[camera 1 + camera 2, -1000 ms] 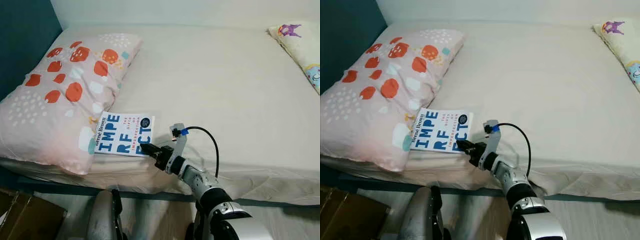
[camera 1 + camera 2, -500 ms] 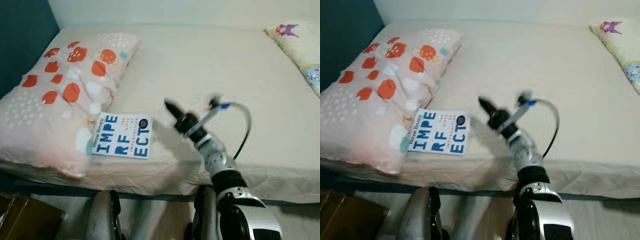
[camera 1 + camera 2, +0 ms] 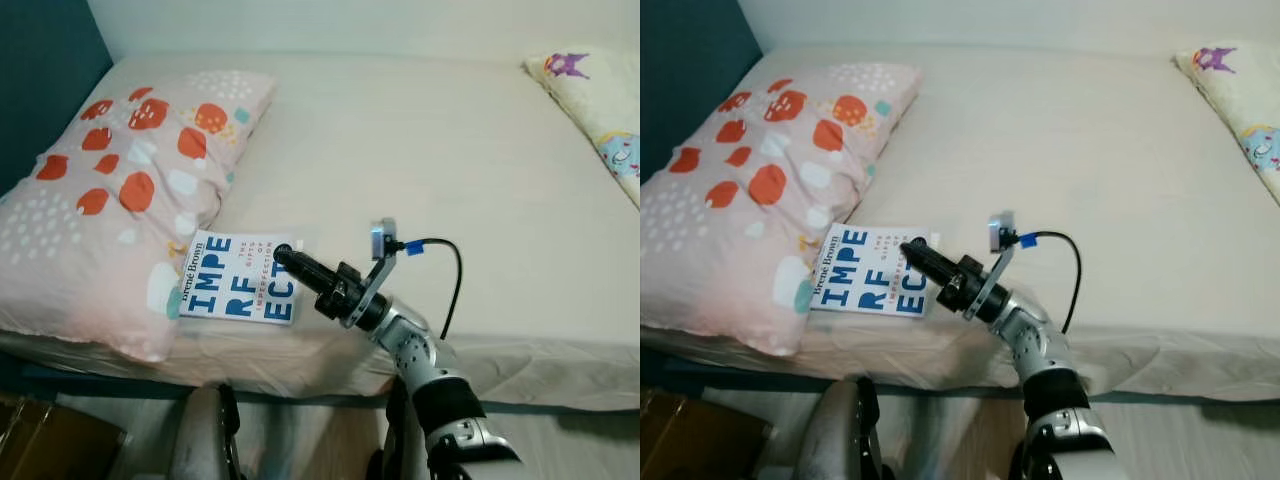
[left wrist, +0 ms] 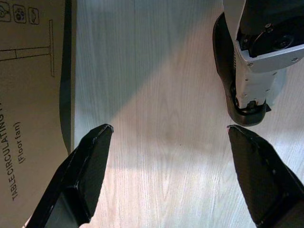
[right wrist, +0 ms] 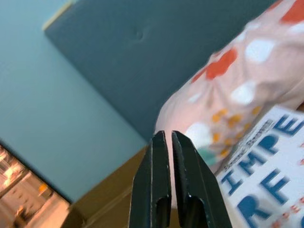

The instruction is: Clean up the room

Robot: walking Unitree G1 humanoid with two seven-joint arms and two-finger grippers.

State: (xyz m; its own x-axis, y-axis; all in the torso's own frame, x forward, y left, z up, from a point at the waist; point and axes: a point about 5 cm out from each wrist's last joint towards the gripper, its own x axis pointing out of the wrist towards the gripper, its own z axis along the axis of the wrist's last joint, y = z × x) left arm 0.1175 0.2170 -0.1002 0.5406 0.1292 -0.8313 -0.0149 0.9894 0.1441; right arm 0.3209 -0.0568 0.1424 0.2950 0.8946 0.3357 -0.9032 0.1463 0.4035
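Observation:
A white book point(image 3: 238, 290) with big blue letters lies flat on the bed, near its front edge, against a pink pillow point(image 3: 110, 190) with orange spots. My right gripper point(image 3: 280, 253) reaches in from the right, shut with nothing between its fingers. Its tips are over the book's far right corner; I cannot tell whether they touch. In the right wrist view the shut fingertips point(image 5: 167, 135) point past the book point(image 5: 266, 180) toward the pillow point(image 5: 228, 90). My left gripper point(image 4: 168, 127) hangs open above the wooden floor.
A second pillow point(image 3: 590, 95) with cartoon prints lies at the bed's far right. A teal headboard point(image 3: 40, 80) stands at the left. A cardboard box point(image 3: 50, 440) sits on the floor beside the bed, near my left arm point(image 3: 205, 440). My foot point(image 4: 251, 61) is on the floor.
My right gripper was at the book's near right corner, swung up above the bed, and is now over the book's far right corner. The book has not moved.

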